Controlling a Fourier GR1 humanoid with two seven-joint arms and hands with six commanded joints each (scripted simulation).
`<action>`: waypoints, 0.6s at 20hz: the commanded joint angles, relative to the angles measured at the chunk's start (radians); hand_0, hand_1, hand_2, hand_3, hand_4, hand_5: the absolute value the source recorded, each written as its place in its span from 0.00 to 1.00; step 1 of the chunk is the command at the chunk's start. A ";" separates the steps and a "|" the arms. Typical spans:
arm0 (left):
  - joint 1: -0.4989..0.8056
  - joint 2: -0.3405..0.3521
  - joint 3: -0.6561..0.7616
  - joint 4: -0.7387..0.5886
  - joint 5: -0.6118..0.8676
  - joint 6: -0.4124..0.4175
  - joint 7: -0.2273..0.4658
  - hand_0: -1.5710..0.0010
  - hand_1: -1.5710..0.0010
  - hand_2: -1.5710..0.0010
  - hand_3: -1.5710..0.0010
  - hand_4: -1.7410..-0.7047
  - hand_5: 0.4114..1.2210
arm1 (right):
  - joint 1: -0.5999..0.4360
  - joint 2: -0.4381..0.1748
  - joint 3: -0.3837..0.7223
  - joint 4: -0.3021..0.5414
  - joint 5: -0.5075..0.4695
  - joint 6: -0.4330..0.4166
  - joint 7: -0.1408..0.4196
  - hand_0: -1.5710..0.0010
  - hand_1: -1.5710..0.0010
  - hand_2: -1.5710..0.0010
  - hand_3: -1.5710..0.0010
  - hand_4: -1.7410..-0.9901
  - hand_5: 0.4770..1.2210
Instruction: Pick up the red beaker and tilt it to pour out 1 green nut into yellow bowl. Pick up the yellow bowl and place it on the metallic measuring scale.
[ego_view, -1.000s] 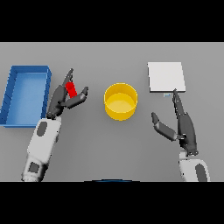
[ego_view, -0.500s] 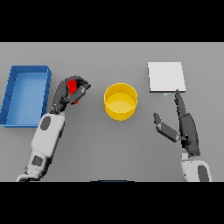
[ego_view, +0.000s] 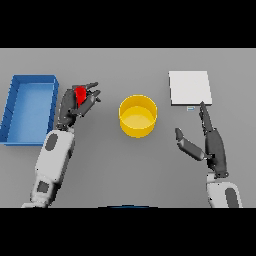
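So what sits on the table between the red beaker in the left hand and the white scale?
In the head view, only the yellow bowl lies between the red beaker, held by the left hand, and the scale.

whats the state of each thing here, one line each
red beaker: held in the left hand, between the blue tray and the bowl
left hand: shut on the beaker
yellow bowl: upright on the table, untouched, no nut seen inside
measuring scale: bare, nothing on it
blue tray: looks empty
right hand: open, idle beside the scale
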 joint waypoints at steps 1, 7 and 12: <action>-0.002 0.000 -0.008 -0.019 -0.008 0.016 0.017 0.03 0.02 0.02 0.03 0.05 0.87 | 0.001 0.000 -0.003 0.012 -0.002 0.001 -0.009 1.00 1.00 1.00 1.00 0.64 0.23; -0.038 0.083 -0.138 -0.120 -0.122 0.001 0.141 0.01 0.01 0.01 0.01 0.01 0.88 | 0.006 -0.005 0.002 0.006 0.007 0.002 -0.033 1.00 1.00 1.00 1.00 0.65 0.25; -0.095 0.130 -0.246 -0.122 -0.223 -0.031 0.248 0.00 0.00 0.00 0.01 0.01 0.87 | 0.011 -0.015 0.002 -0.009 0.022 -0.003 0.000 1.00 1.00 1.00 1.00 0.65 0.27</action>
